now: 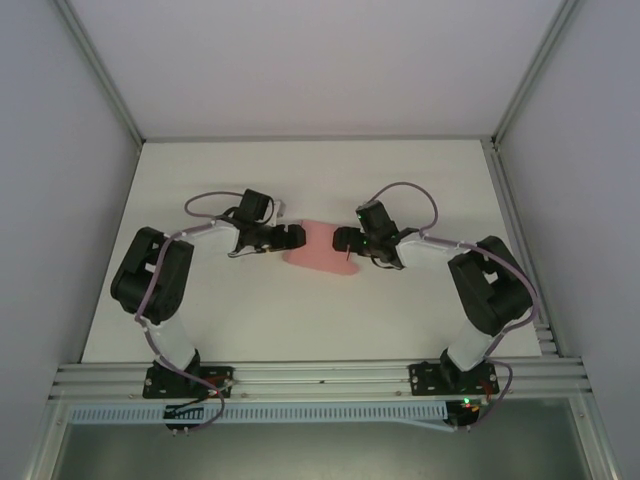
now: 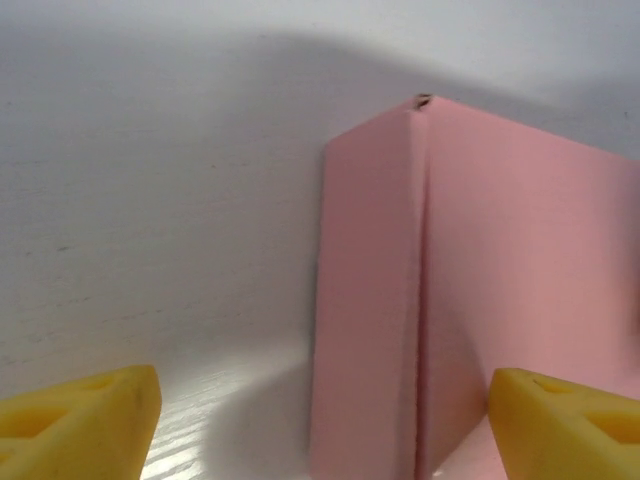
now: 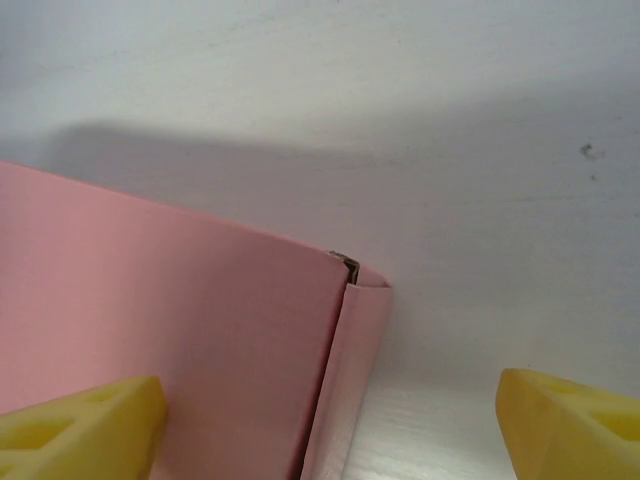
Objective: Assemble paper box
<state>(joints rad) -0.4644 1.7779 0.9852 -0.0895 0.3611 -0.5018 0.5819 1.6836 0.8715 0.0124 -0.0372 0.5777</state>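
The pink paper box (image 1: 320, 250) lies flat in the middle of the white table, between both grippers. My left gripper (image 1: 296, 237) is at its left end and my right gripper (image 1: 341, 238) at its right end. In the left wrist view the box (image 2: 500, 260) shows a folded-up left side wall (image 2: 368, 300); the gripper (image 2: 325, 430) is open, its yellow fingertips (image 2: 85, 425) straddling that wall. In the right wrist view the box (image 3: 170, 330) has a narrow folded right side wall (image 3: 350, 400) with a small gap at the corner; the gripper (image 3: 325, 430) is open astride it.
The white table (image 1: 300, 180) is enclosed by grey walls at the left, right and back. An aluminium rail (image 1: 320, 378) runs along the near edge, where both arm bases are bolted.
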